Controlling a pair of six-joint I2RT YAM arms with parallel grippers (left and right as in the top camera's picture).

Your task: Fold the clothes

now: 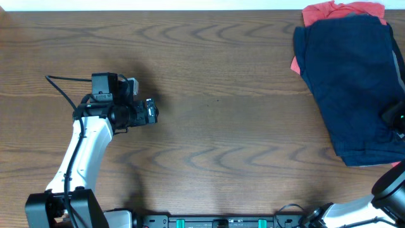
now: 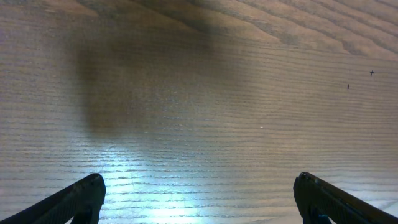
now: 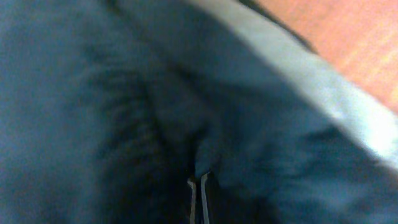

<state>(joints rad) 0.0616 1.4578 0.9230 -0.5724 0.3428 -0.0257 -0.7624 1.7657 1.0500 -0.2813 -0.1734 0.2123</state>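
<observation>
Place: most likely a robotics lab or test bench.
Surface: one broad wood-grain table (image 1: 221,126).
Machinery: a white-and-black robot arm (image 1: 85,149) over it, with a loose black cable (image 1: 60,85) trailing from its wrist.
Near edge: a black mounting rail (image 1: 215,222) with green fittings and wiring.
Work material: piled clothes (image 1: 354,82) at the table's far right, navy over coral-red.
Room: outside every view.

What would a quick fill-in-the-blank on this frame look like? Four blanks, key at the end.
1. The navy garment lies on ____ of the coral-red garment.
2. Both garments sit at the far ____ corner of the table.
3. The left gripper hangs over bare wood with its fingers ____.
4. The right gripper is pinched shut on the ____ garment.
Missing words: top; right; open; navy.
</observation>
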